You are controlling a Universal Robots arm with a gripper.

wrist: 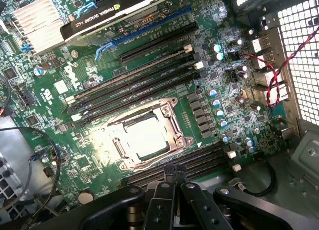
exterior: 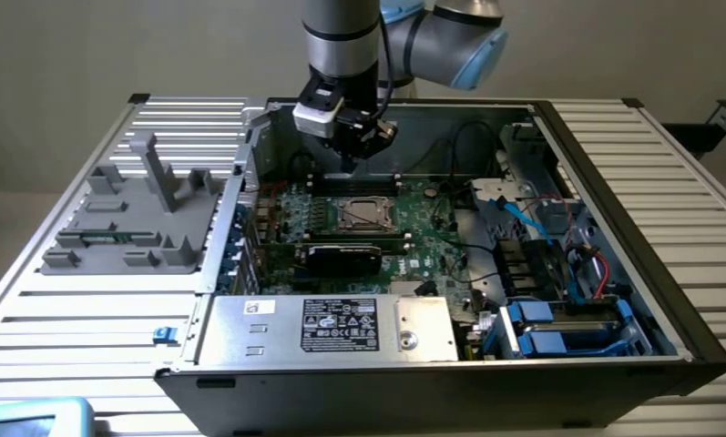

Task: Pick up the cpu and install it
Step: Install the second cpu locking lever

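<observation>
Pincer (exterior: 360, 137): hangs above the motherboard (wrist: 94, 120), fingers drawn together, holding nothing visible. CPU (wrist: 144, 137): seated in the socket frame (wrist: 172, 133) mid-board. Judged light, rigid, slick-topped, fragile beneath; grip by opposite edges.

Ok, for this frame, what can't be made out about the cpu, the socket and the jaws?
- Cpu: in the wrist view glare washes out its top, so any markings and whether it sits fully flat are unclear.
- Socket frame: too small in the exterior view to tell latched from unlatched.
- Gripper: its jaws are dark against the case in the exterior view; open or shut cannot be told there, but the wrist view shows them shut.
</observation>
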